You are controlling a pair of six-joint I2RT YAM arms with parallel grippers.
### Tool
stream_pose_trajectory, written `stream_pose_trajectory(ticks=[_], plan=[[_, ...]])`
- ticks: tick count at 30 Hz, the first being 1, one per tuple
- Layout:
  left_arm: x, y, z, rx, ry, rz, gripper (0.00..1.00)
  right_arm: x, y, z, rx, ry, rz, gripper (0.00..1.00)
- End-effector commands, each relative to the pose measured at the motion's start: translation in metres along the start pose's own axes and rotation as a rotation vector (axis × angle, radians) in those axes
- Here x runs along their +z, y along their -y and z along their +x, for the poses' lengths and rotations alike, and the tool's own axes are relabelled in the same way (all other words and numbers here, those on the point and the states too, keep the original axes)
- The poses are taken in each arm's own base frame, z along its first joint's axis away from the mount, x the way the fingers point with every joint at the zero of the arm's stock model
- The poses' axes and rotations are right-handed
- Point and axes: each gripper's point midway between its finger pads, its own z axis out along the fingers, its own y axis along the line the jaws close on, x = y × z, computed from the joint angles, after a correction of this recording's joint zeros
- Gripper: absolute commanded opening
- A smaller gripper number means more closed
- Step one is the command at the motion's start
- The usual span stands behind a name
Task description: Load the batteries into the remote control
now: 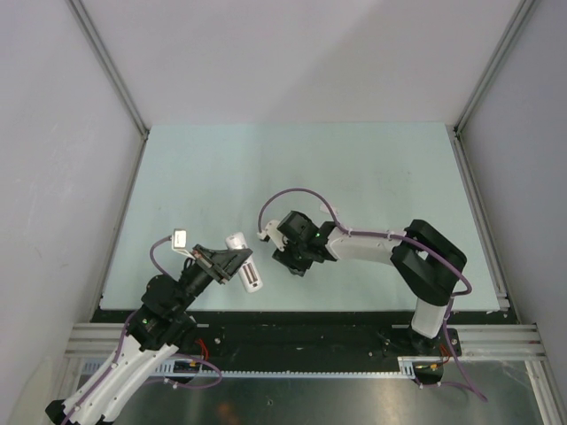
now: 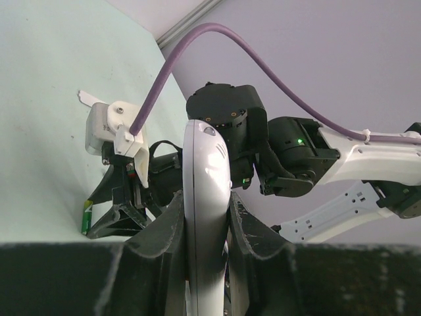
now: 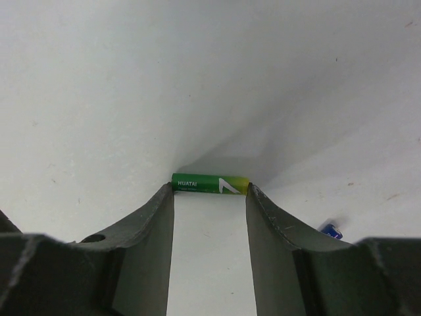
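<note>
Two tools are over the pale worktop (image 1: 354, 168), close to one another. The left tool (image 2: 205, 214) is clamped on the remote control (image 2: 205, 158). The remote stands edge-on between its dark fingers (image 2: 164, 237), with its rounded white end pointing away from the wrist.

The right tool (image 3: 210, 192) is set narrow, and its fingertips meet the two ends of the green battery (image 3: 210, 184). That battery lies crosswise on the worktop with its printed label facing the wrist camera, and it spans the gap from tip to tip.

In the left wrist view the green battery shows low on the worktop beneath the right tool. There the remote control is near the green battery, to its right and apart from it.

Only a small bluish-purple end of the purple battery (image 3: 331, 230) shows. It lies on the worktop near the green battery, just past the outer side of one finger and not touching the green battery.
</note>
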Motion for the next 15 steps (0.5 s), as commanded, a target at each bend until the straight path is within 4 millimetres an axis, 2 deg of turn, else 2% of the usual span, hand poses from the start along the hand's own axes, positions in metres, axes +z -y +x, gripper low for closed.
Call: stream_pose_trajectory(ticks=[1,8,15], plan=[[-0.001,0.014,-0.012,0.023,0.034,0.042,0.0,0.001,-0.002,-0.004,0.011,-0.008,-0.013,0.27],[0.0,0.013,-0.011,0.019,0.03,0.036,0.0,-0.01,0.002,-0.013,0.023,0.021,0.029,0.38],[0.0,0.013,-0.009,0.017,0.023,0.037,0.0,-0.01,0.0,-0.009,0.028,0.002,0.048,0.45]])
